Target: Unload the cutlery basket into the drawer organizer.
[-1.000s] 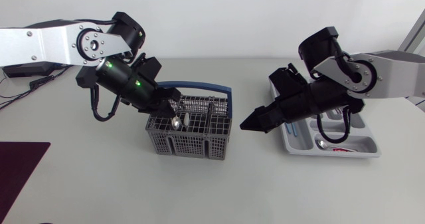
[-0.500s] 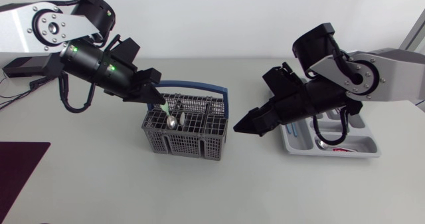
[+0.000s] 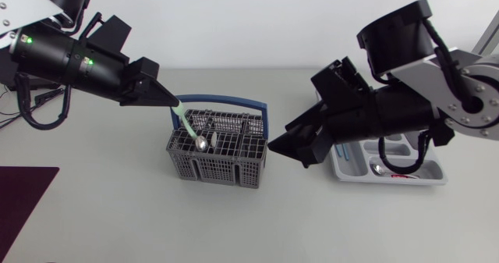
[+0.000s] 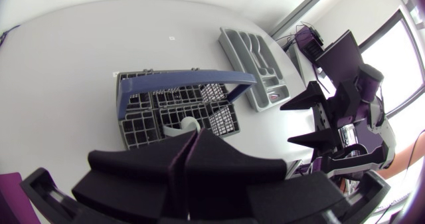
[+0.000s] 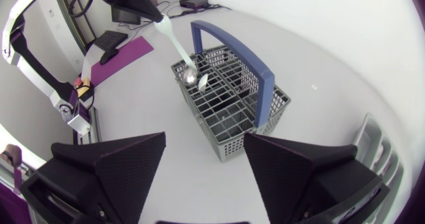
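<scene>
- The left gripper (image 3: 173,101) is clamping its wedge fingers narrowly on the tip of a pale green utensil.
- The utensil's long axis is slanting down from the jaws. The metal bowl of another spoon is sitting at rim level in a left compartment of the grey plastic grid cutlery basket (image 3: 220,170).
- The basket's blue arched handle (image 3: 234,101) is spanning the far side, clear of the utensil.
- A second metal spoon bowl (image 5: 203,82) is lying just beside the first one.
- The light grey drawer organizer (image 3: 425,175) is standing well apart, beyond the basket, nearer the right arm.
- The right gripper (image 3: 287,150), with its jaws wide and empty, is hanging between basket and organizer. It is probably standing in the carry path.
</scene>
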Controlling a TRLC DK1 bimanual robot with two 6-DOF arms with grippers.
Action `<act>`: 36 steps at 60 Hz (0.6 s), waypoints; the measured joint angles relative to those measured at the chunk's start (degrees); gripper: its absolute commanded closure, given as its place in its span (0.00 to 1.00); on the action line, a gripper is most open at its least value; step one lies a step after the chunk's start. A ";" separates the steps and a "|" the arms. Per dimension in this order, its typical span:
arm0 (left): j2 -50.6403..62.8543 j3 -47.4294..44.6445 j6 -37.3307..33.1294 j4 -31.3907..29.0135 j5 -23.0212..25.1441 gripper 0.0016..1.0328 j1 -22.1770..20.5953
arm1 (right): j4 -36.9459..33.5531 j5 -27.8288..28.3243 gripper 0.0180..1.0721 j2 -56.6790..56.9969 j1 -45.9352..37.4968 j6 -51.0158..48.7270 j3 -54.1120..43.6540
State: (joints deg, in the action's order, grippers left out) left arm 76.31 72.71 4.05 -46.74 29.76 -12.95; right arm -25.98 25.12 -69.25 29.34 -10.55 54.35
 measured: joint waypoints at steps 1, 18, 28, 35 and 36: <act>-0.22 0.22 -0.07 -0.33 0.00 0.83 -0.13 | 0.39 -0.31 0.14 0.79 0.35 -0.28 -0.46; -2.03 5.01 -3.96 -4.81 0.00 0.83 -2.99 | 0.92 -1.25 0.11 5.55 2.21 -5.25 -1.81; -2.03 7.76 -9.22 -7.78 3.56 0.83 -6.97 | 0.74 0.35 0.11 7.98 5.55 -9.51 -3.37; -1.90 9.14 -13.77 -8.55 5.97 0.83 -9.07 | 0.66 1.90 0.11 8.96 5.60 -12.09 -3.91; -1.90 9.22 -14.75 -8.70 6.10 0.83 -9.73 | 0.52 2.12 0.11 9.07 5.60 -12.50 -3.98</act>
State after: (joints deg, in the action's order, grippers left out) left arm 74.41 81.93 -10.70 -55.44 35.86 -22.68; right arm -25.45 27.24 -60.18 34.94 -23.05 50.37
